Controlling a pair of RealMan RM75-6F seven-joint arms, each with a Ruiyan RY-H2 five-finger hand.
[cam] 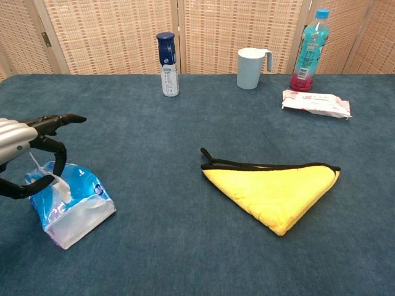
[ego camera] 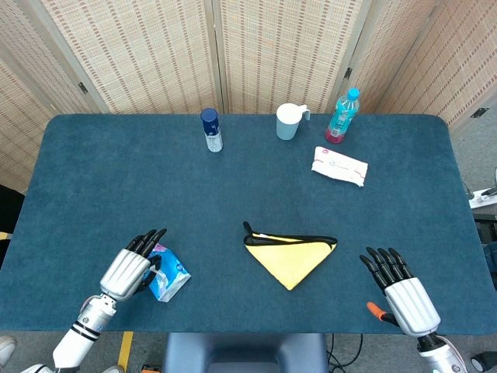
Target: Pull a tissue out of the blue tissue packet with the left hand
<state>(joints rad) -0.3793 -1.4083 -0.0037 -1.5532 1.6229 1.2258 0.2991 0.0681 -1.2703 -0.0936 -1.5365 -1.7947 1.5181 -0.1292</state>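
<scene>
The blue tissue packet [ego camera: 169,273] [cam: 71,203] lies near the table's front left corner, tipped up on one side. A white tissue [cam: 57,184] sticks out of its top. My left hand [ego camera: 128,268] [cam: 24,145] is over the packet's left end. Its thumb and a curled finger close on the white tissue, while the other fingers point out over the table. My right hand [ego camera: 400,287] rests at the front right edge, open with its fingers spread and holding nothing. The chest view does not show it.
A folded yellow cloth [ego camera: 289,256] [cam: 278,188] lies at the front centre. Along the back stand a blue spray can [ego camera: 210,130], a pale cup [ego camera: 288,122] and a drink bottle [ego camera: 342,116]. A white wipes packet [ego camera: 338,166] lies in front of the bottle.
</scene>
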